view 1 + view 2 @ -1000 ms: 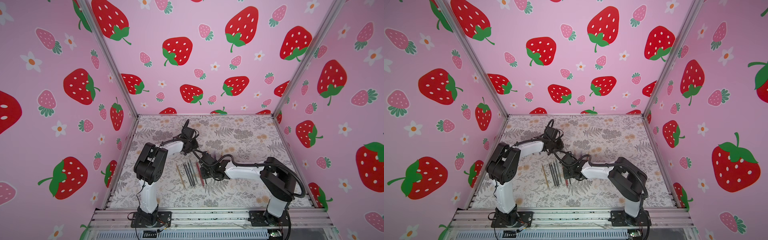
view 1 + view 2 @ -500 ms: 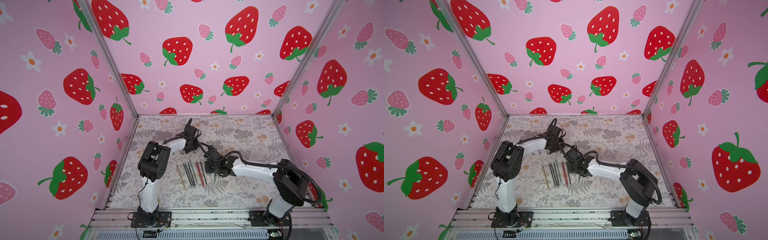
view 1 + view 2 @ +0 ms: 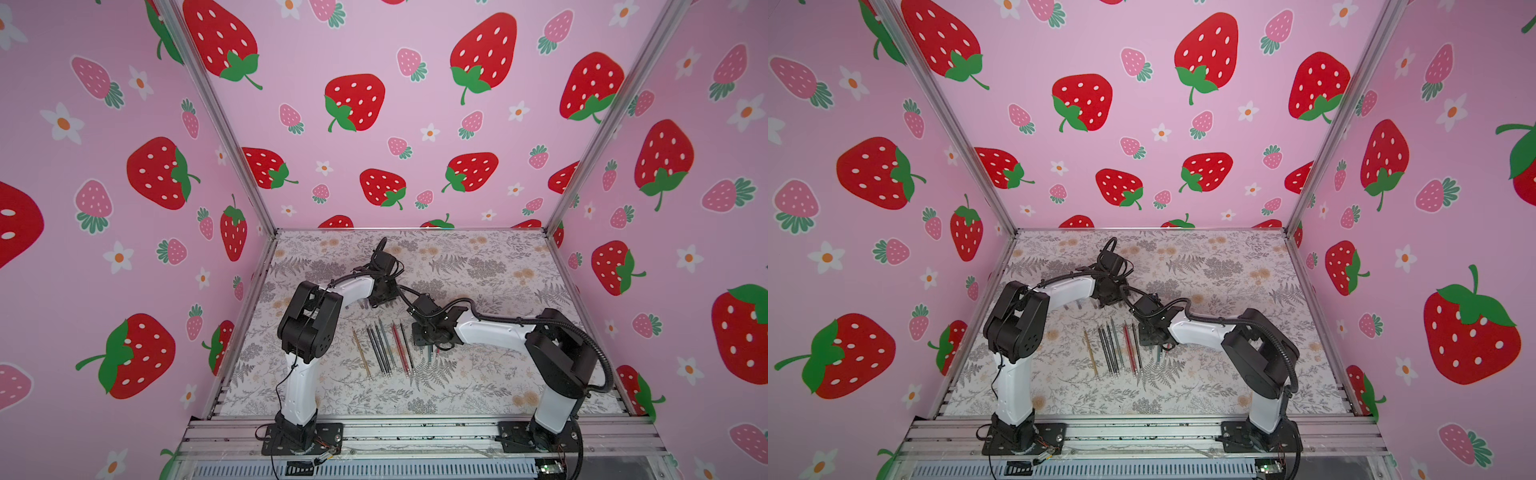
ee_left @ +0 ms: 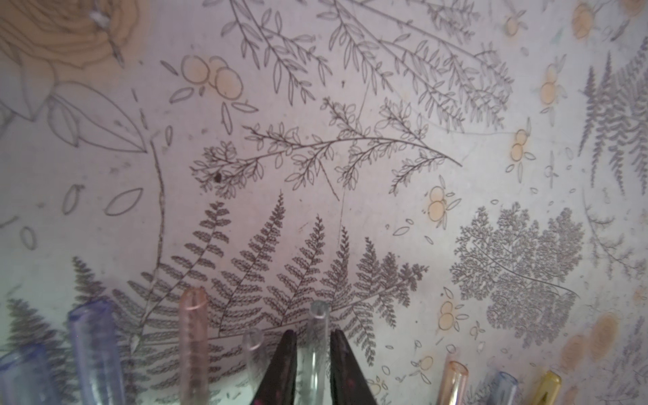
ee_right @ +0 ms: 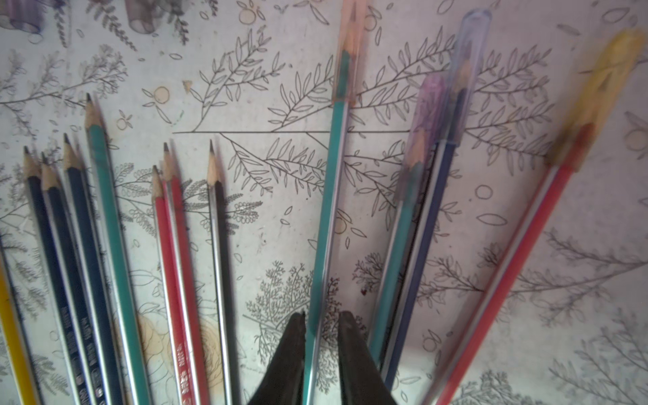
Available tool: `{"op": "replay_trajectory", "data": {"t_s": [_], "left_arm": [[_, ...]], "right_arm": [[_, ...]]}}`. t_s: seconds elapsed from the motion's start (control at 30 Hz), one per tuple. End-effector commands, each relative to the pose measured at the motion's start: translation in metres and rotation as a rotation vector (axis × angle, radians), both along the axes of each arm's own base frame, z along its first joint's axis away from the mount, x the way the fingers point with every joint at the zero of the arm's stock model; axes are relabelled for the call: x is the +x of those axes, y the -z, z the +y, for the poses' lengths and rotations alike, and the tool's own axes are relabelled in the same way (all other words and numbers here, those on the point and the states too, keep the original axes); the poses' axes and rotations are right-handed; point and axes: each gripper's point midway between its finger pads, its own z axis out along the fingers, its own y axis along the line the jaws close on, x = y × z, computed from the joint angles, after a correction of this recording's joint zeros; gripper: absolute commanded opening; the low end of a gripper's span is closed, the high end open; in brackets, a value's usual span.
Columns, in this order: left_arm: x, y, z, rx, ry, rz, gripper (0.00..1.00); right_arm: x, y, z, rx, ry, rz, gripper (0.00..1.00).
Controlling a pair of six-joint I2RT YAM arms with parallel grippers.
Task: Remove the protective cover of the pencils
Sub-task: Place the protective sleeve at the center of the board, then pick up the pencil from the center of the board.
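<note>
The right gripper [image 5: 322,314], jaws narrowly apart, straddles a capped teal pencil [image 5: 331,196]; the left gripper [image 4: 313,332] flanks a clear cap [image 4: 317,315], grip unclear. In a top view the bare pencils [image 3: 378,351] lie at lower centre. Step, I judge: taking the next pencil; clamp it, then pull its orange cap [image 5: 349,52] off

In a top view, the pencils [image 3: 384,349] lie side by side on the table [image 3: 498,386], just below frame centre. The left gripper [image 3: 375,300] stands above the row in the frame, apart from it. The right gripper [image 3: 432,338] stands over the row's right end. Loose covers [image 4: 193,336] lie beside the left gripper, one between its jaws.
</note>
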Motion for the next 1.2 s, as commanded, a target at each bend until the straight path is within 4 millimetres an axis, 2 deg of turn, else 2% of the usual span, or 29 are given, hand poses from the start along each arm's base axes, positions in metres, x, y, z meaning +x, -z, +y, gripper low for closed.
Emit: {"op": "replay_trajectory", "data": {"t_s": [0.0, 0.23, 0.5, 0.67, 0.9, 1.17], "left_arm": [[0.004, -0.006, 0.001, 0.027, 0.001, -0.008, 0.24], [0.004, -0.009, 0.0, 0.021, 0.004, -0.012, 0.27], [0.004, -0.027, -0.002, -0.007, 0.005, -0.044, 0.29], [0.001, -0.046, -0.001, -0.027, 0.004, -0.079, 0.3], [-0.012, -0.082, 0.006, -0.069, -0.012, -0.163, 0.31], [-0.036, -0.116, 0.029, -0.111, -0.069, -0.27, 0.33]], "right_arm": [[0.0, 0.005, -0.003, -0.041, 0.013, 0.033, 0.22], [0.001, 0.016, -0.003, -0.083, 0.018, 0.068, 0.27], [-0.002, 0.032, -0.006, -0.136, 0.029, 0.115, 0.27], [-0.003, 0.036, -0.009, -0.149, 0.038, 0.127, 0.23], [-0.004, 0.039, -0.008, -0.149, 0.039, 0.137, 0.16], [-0.005, 0.039, -0.006, -0.141, 0.033, 0.14, 0.07]]}}
